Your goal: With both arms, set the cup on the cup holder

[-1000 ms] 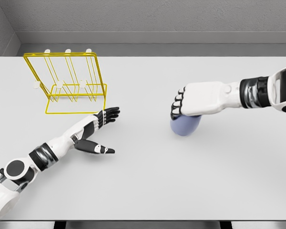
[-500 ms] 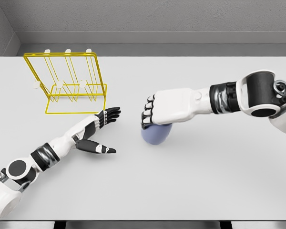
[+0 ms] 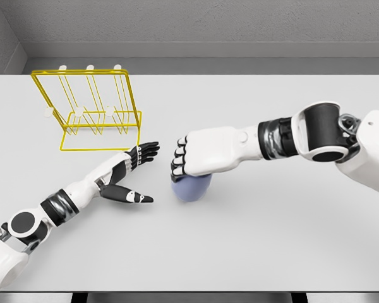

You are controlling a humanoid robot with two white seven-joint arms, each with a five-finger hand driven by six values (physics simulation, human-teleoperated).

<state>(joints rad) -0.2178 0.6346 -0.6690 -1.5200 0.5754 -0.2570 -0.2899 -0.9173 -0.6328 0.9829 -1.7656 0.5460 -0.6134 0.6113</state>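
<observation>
At frame centre our right hand [image 3: 199,154] grips the cup [image 3: 191,187] from above, fingers curled over it. Our left hand [image 3: 129,173] lies open just left of it, fingers spread. We should pass the cup squarely into that palm, keeping it level, before aiming for the holder [image 3: 88,110], upper left.

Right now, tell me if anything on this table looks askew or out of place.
Nothing stands out. The yellow wire cup holder stands upright at the table's back left. The right robot hand grips the bluish cup from above, with no spill visible. The left robot hand rests open, palm toward the cup.
</observation>
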